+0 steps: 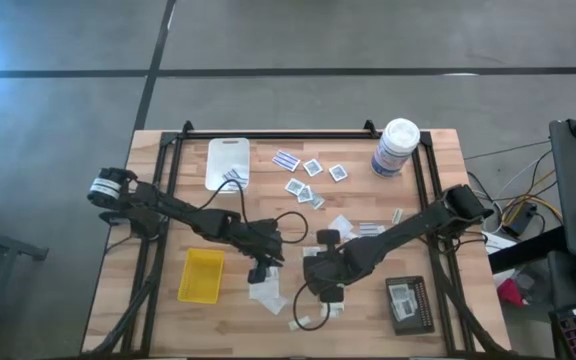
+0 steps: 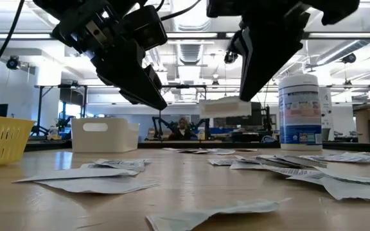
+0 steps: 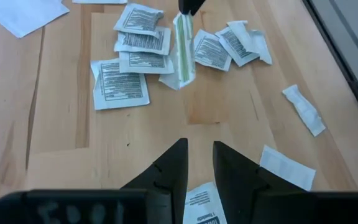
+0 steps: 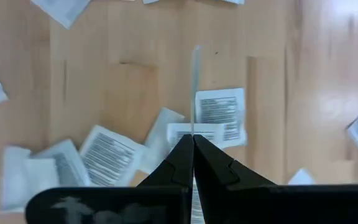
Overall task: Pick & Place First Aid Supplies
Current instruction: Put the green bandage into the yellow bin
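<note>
The right tool (image 4: 192,144) is clamped shut on a thin, flat white paper packet (image 4: 195,87), holding it edge-on above the wooden worktop (image 4: 104,74). The left tool (image 3: 199,163) hovers partly open and empty over scattered white packets (image 3: 120,84) printed with small black text, too fine to read.

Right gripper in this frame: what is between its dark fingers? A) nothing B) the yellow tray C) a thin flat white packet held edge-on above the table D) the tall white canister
C: the right gripper is shut on a thin flat white packet, seen edge-on in its wrist view and lifted clear of the wooden table in the low view.
</note>
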### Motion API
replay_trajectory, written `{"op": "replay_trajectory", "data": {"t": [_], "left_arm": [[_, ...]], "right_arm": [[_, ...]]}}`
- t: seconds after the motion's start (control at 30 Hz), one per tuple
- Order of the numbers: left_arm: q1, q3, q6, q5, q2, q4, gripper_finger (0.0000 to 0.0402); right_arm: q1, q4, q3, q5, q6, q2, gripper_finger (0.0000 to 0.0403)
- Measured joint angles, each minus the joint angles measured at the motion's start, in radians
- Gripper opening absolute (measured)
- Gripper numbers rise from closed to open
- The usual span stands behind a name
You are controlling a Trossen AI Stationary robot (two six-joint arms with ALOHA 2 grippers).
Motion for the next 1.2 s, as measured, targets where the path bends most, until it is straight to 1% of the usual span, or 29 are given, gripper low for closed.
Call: {"op": "replay_trajectory", "data": {"t": [0.27,0.43,0.57,0.87,1.2], "left_arm": [[0.0,0.0,0.015,0.005,0.0,0.001,0.0087],[-0.002,0.0,0.018,0.005,0.0,0.009,0.0087],[-0.005,0.0,0.075,0.005,0.001,0.01,0.0087],[-0.029,0.0,0.127,0.005,0.001,0.079,0.0087],[-0.031,0.0,0.122,0.005,0.001,0.081,0.0087]], "right_arm": [[0.013,0.036,0.0,-0.012,0.174,0.002,0.0008],[0.012,0.092,0.0,-0.02,0.245,0.002,0.0008],[0.012,0.112,-0.001,-0.022,0.289,0.002,0.0008],[0.012,0.184,-0.001,-0.021,0.295,0.003,0.0008],[0.011,0.2,-0.001,-0.012,0.3,0.003,0.0008]]}}
